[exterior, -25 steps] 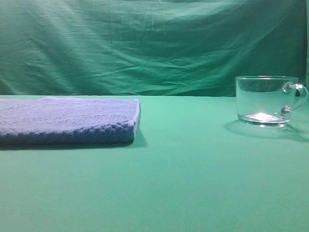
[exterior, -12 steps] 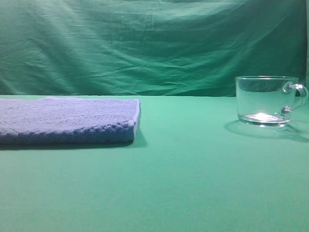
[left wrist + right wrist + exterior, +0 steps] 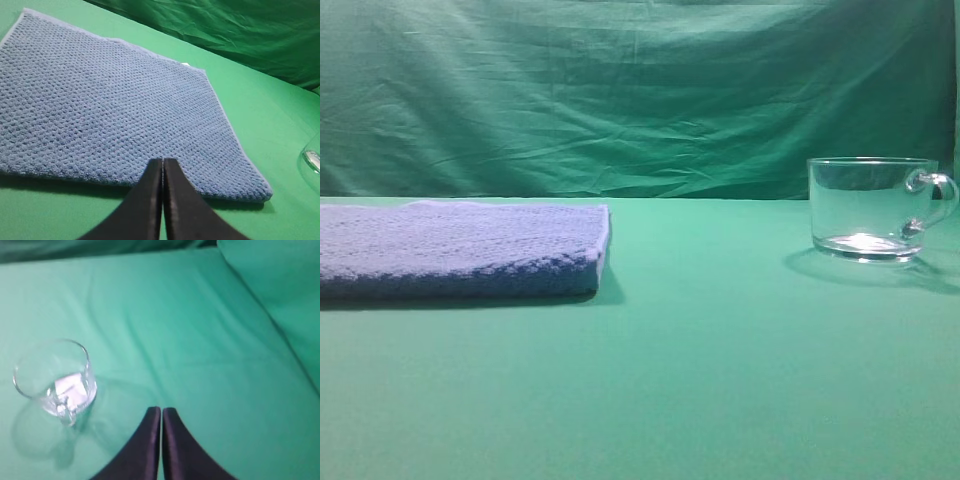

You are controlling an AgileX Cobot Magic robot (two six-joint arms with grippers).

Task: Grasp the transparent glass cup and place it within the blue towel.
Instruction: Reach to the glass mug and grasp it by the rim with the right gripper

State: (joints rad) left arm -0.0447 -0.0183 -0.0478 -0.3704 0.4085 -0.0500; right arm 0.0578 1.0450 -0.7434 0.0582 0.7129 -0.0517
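Observation:
The transparent glass cup (image 3: 872,208) stands upright on the green table at the right, handle to the right. It also shows in the right wrist view (image 3: 55,376), left of and beyond my right gripper (image 3: 161,410), which is shut and empty. The blue towel (image 3: 460,247) lies flat at the left. In the left wrist view the towel (image 3: 110,105) fills about half the frame, and my left gripper (image 3: 163,161) is shut and empty above its near edge. A sliver of the cup (image 3: 312,160) shows at that view's right edge. Neither gripper shows in the exterior high view.
A green cloth covers the table (image 3: 700,380) and hangs as a backdrop (image 3: 620,90) behind it. In the right wrist view a fold of the cloth (image 3: 280,305) rises at the right.

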